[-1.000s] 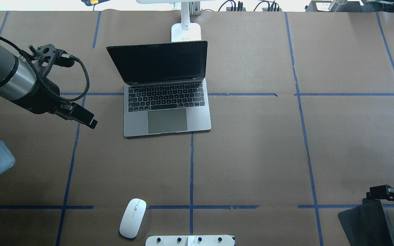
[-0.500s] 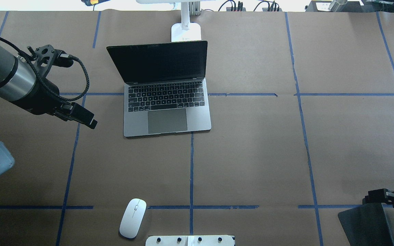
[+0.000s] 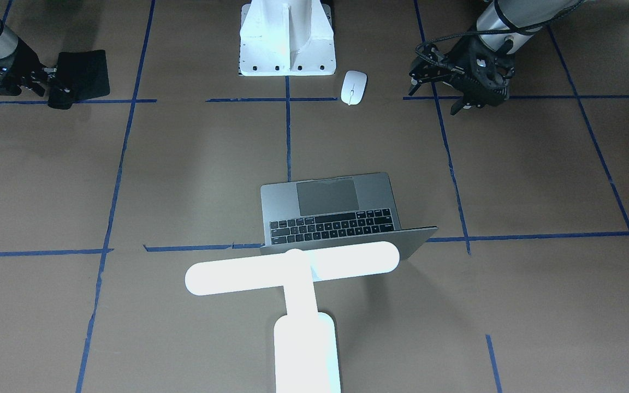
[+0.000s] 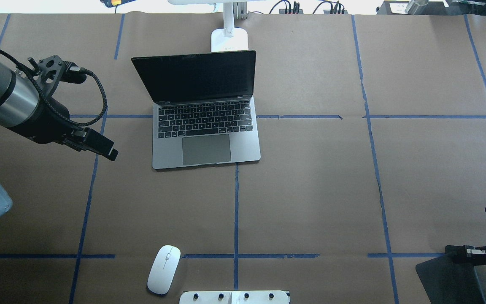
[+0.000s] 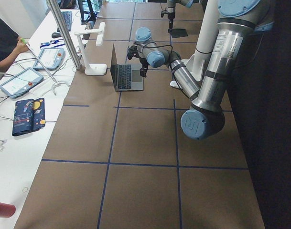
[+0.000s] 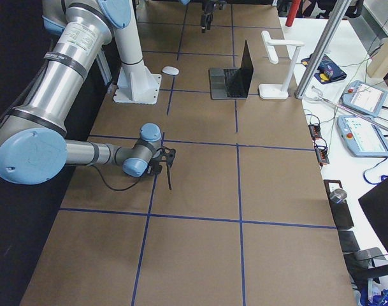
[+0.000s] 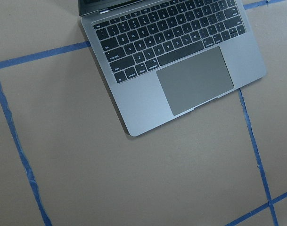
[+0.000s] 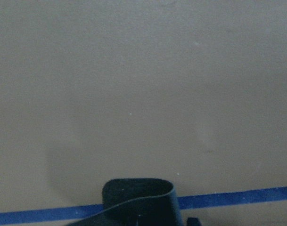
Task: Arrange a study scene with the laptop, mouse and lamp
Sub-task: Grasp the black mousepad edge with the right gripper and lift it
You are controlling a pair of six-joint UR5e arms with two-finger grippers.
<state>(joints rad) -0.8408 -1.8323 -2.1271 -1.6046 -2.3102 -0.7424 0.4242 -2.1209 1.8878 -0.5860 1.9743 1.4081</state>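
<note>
Left gripper [image 4: 109,151] had barely moved over the last second. It hung empty beside the laptop [image 4: 206,135], not touching it. Jaw gap: wide open.

Right gripper [image 4: 456,251] had lowered at the near right corner, onto the black mat's edge. Its jaws were still closing on the mat's edge, and the right wrist view showed that edge curled up.

Task things had not moved:
- The laptop sat open left of centre, its screen toward the robot.
- The lamp [image 3: 292,267] was lit, just behind the laptop's lid.
- The mouse [image 4: 164,269] lay on the near side by the white pedestal [image 4: 234,297], well apart from both the laptop and the mat.

Judgement: the laptop and lamp looked placed, with the left arm clear of them. The mat was being handled and the mouse had not been picked up, so the mouse step was probably still to come.
</note>
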